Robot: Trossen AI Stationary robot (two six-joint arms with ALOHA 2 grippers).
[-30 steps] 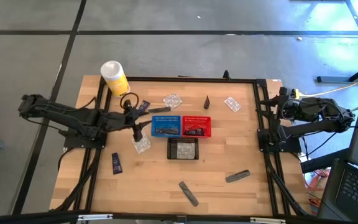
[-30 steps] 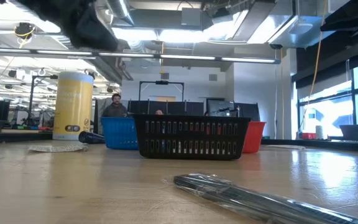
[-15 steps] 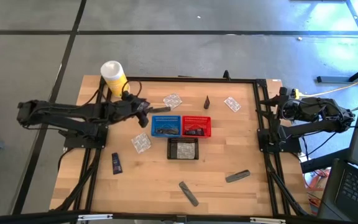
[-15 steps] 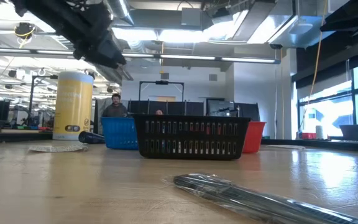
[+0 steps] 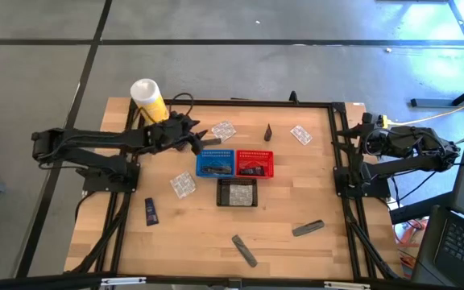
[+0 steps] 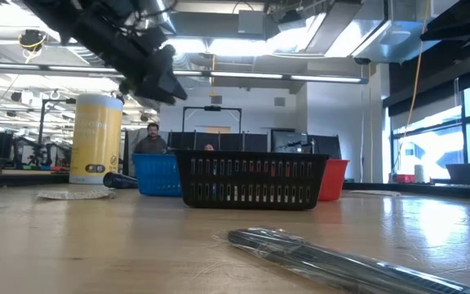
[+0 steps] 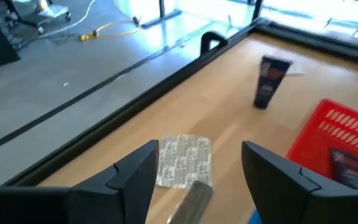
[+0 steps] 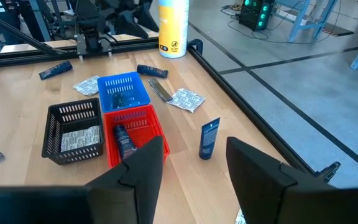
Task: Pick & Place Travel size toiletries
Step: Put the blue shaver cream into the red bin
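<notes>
My left gripper (image 5: 197, 138) hovers open above the far middle of the table, close to a slim grey tube (image 5: 209, 142) and a clear packet (image 5: 224, 129). The left wrist view shows that packet (image 7: 184, 160) and the tube (image 7: 191, 199) lying flat between and below my open fingers, which touch neither. A dark navy tube (image 7: 270, 81) stands upright beyond them. Another packet (image 5: 183, 185), a navy tube (image 5: 151, 211) and two grey tubes (image 5: 244, 250) (image 5: 308, 229) lie on the wood. My right gripper (image 8: 188, 162) waits open, high at the table's right edge.
Blue (image 5: 215, 163), red (image 5: 254, 163) and black (image 5: 237, 192) mesh baskets sit mid-table, each with items inside. A white-and-yellow canister (image 5: 147, 99) stands at the far left corner. A black rail (image 5: 248, 102) frames the table. One more clear packet (image 5: 300, 134) lies far right.
My left gripper has swung from above the clear packet near the blue basket's left side toward the table's far edge and a little right, and now hangs over the grey tube. It has turned a little and now slants forward. No item has moved.
</notes>
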